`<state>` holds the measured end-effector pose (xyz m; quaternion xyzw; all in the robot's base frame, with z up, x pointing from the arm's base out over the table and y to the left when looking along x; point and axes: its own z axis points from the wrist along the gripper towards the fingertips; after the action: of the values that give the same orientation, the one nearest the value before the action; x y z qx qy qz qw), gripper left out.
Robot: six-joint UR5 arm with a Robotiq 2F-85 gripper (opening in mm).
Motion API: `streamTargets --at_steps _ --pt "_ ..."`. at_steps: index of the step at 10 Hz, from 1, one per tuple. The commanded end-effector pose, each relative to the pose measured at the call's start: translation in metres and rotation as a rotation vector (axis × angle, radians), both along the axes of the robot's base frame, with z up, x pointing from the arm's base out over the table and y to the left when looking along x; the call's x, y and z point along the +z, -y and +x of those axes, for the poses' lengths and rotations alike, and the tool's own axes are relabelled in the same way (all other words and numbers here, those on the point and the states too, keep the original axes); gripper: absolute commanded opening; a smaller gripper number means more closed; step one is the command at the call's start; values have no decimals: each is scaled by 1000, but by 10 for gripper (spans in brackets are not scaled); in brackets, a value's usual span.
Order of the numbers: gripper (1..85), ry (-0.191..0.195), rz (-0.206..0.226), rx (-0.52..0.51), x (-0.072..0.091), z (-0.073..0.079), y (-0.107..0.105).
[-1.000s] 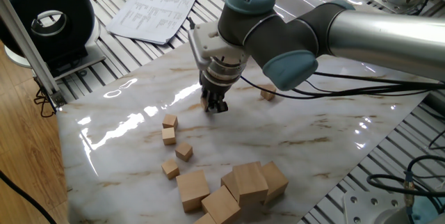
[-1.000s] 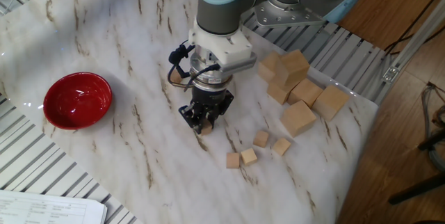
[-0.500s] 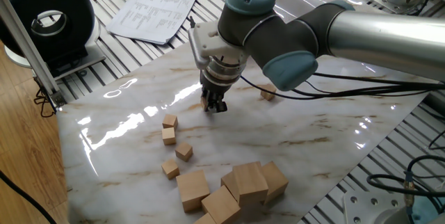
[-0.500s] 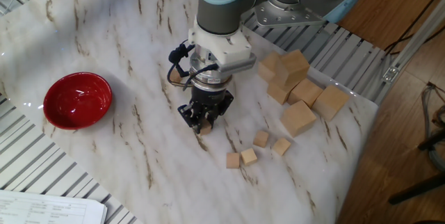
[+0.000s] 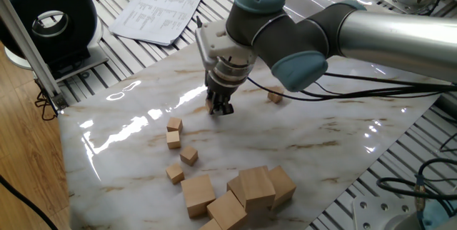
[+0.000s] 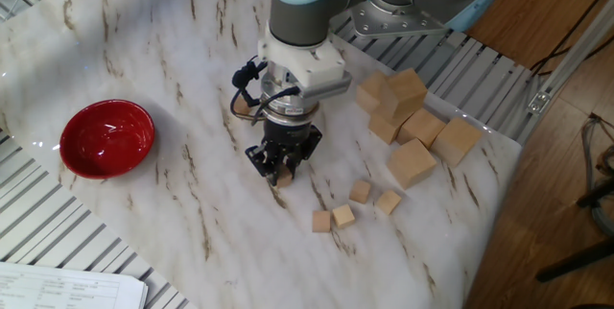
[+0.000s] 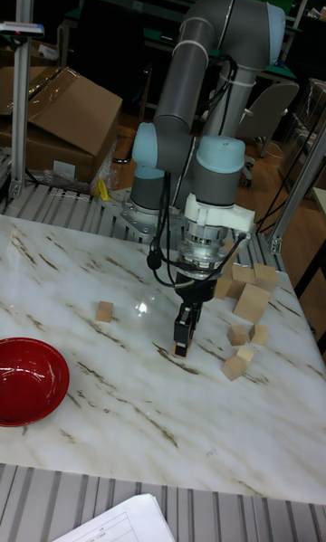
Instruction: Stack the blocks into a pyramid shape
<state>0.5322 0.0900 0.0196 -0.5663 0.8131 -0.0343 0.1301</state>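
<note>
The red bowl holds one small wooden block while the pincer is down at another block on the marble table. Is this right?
Not quite: the red bowl is empty, as the other fixed view shows. The pincer is indeed down at a small block on the marble table.

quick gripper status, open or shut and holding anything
Gripper: down at the marble table, fingers closed around one small block.
</note>
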Motion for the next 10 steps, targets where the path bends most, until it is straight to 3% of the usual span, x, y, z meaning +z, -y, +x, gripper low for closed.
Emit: streamTargets --at_steps 1,4,6,7,10 --pt "10 -26 4 23 7 -2 20" --pt "10 -83 -23 61 26 -18 62" --pt "10 -114 -19 80 25 -30 85" --pt "10 -136 13 76 21 -38 91" --pt "10 -190 4 109 18 -59 122"
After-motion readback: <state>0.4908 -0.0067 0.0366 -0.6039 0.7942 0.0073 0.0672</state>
